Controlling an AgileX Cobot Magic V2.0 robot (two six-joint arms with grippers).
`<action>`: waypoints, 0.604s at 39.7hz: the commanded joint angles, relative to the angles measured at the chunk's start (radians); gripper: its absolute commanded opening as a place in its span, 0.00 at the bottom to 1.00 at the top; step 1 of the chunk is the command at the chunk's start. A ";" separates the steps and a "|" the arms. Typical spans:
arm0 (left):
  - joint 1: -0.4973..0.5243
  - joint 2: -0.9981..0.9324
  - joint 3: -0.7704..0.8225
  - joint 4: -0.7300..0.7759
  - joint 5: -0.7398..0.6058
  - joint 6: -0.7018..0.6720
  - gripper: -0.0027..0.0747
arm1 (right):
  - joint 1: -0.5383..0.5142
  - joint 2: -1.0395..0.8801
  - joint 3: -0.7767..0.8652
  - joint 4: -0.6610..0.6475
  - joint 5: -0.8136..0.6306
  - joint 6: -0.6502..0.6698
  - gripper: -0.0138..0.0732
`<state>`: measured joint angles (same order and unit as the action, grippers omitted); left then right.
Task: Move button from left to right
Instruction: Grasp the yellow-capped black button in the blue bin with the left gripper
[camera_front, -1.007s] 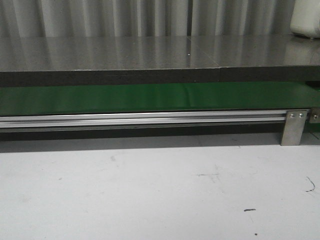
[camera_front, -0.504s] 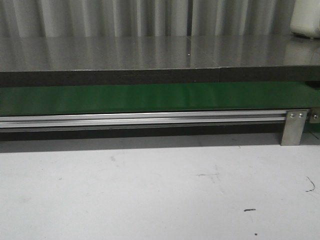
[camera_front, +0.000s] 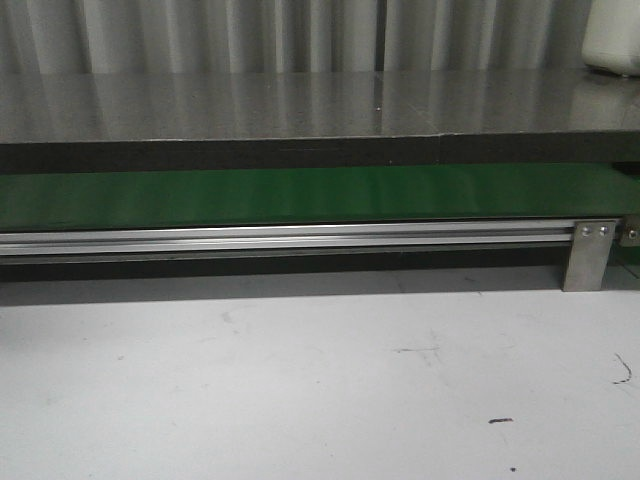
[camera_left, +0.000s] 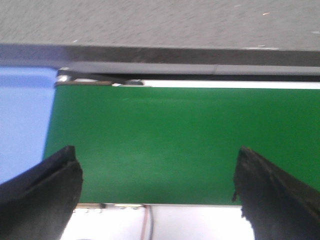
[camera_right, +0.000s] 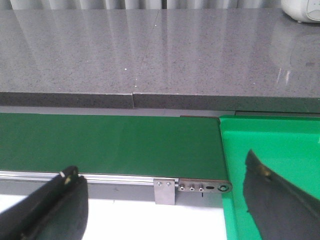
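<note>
The button is not in any view. My left gripper (camera_left: 156, 165) is open and empty over the left end of the green conveyor belt (camera_left: 180, 140). My right gripper (camera_right: 160, 175) is open and empty above the right end of the belt (camera_right: 110, 145), beside a bright green tray (camera_right: 270, 145). Neither gripper shows in the front view, where the belt (camera_front: 300, 195) runs across the middle.
A grey stone counter (camera_front: 300, 105) lies behind the belt. An aluminium rail (camera_front: 280, 240) with a metal bracket (camera_front: 588, 255) fronts it. The white table (camera_front: 300, 380) is in front. A white object (camera_front: 612, 40) stands at the far right of the counter.
</note>
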<state>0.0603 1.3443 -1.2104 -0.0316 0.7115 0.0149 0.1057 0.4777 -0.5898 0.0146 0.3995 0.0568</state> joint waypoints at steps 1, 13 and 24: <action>0.070 0.056 -0.129 0.006 0.043 0.002 0.79 | -0.008 0.012 -0.036 -0.003 -0.074 -0.005 0.90; 0.314 0.205 -0.264 0.013 0.118 0.069 0.79 | -0.008 0.012 -0.036 -0.003 -0.074 -0.005 0.90; 0.435 0.347 -0.268 0.013 0.122 0.142 0.79 | -0.008 0.012 -0.036 -0.003 -0.074 -0.005 0.90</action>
<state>0.4803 1.7014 -1.4444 -0.0139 0.8669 0.1259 0.1057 0.4785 -0.5898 0.0146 0.3995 0.0568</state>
